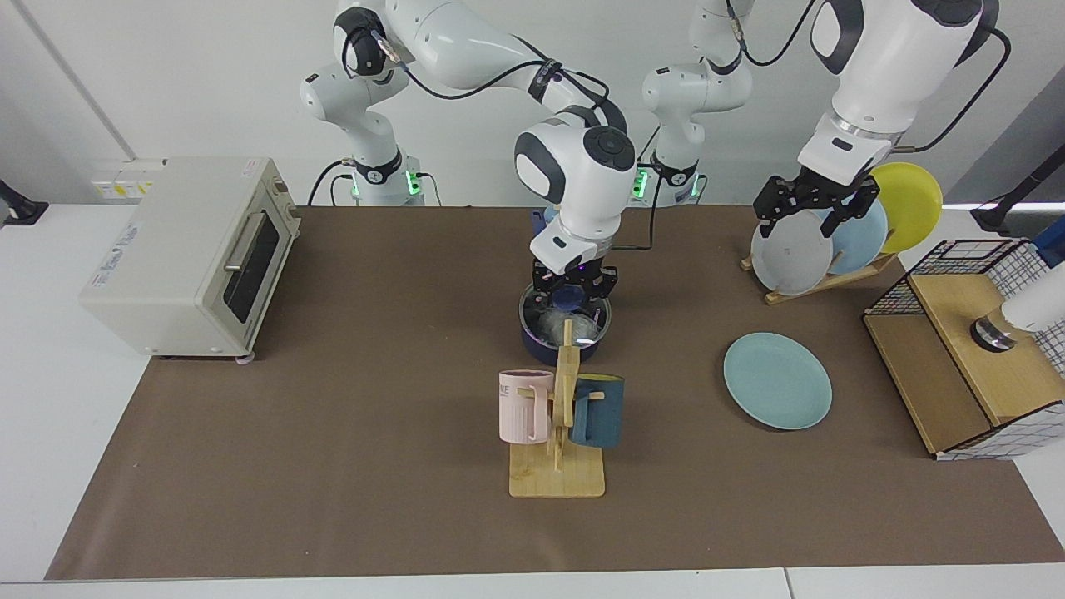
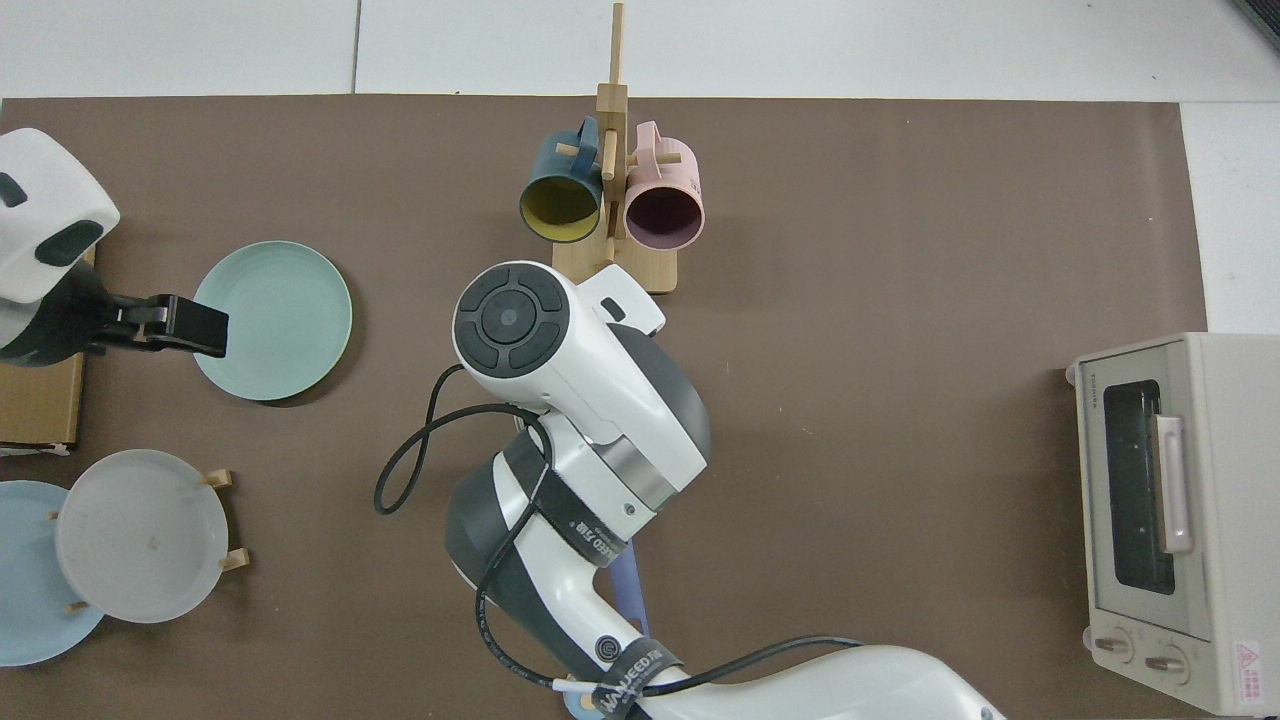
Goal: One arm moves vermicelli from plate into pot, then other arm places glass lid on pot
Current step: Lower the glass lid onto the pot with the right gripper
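Over pot (image 1: 565, 329), right hand (image 1: 574, 293) grips glass lid (image 1: 566, 314), apparently seated; left hand (image 1: 811, 200) released, waiting.

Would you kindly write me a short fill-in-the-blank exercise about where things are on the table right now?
1. The right gripper grips the blue knob of the glass lid, which sits on the ____.
2. The vermicelli lies inside the pot, so the light-teal plate is ____.
3. The left gripper hangs in front of the rack of upright ____.

Missing words: pot; empty; plates
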`<action>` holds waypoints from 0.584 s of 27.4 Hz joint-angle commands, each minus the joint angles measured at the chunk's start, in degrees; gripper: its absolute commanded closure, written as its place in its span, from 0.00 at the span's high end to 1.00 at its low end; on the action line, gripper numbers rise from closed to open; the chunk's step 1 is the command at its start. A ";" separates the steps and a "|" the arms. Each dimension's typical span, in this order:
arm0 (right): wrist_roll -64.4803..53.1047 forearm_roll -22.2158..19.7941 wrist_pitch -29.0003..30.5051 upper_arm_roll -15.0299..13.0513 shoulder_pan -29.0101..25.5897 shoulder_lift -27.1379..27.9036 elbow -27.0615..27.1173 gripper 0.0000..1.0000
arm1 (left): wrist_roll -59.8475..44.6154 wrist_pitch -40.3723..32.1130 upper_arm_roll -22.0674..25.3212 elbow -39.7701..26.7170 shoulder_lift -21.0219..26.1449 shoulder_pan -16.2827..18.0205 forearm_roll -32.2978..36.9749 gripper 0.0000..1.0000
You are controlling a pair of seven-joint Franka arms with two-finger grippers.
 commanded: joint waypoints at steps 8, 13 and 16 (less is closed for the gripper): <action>1.00 2.24 5.93 0.10 0.31 -3.59 -6.79 0.00 | 0.45 2.36 0.03 -1.64 -1.29 -0.90 -0.84 1.00; 0.03 1.62 9.45 0.10 -0.04 -6.32 -12.87 0.00 | 0.45 2.36 -0.14 -1.64 -1.38 -0.73 -0.84 1.00; -0.50 1.62 9.37 0.10 -0.13 -6.50 -13.31 0.00 | 0.45 2.45 -0.32 -1.55 -1.38 -0.90 -0.84 1.00</action>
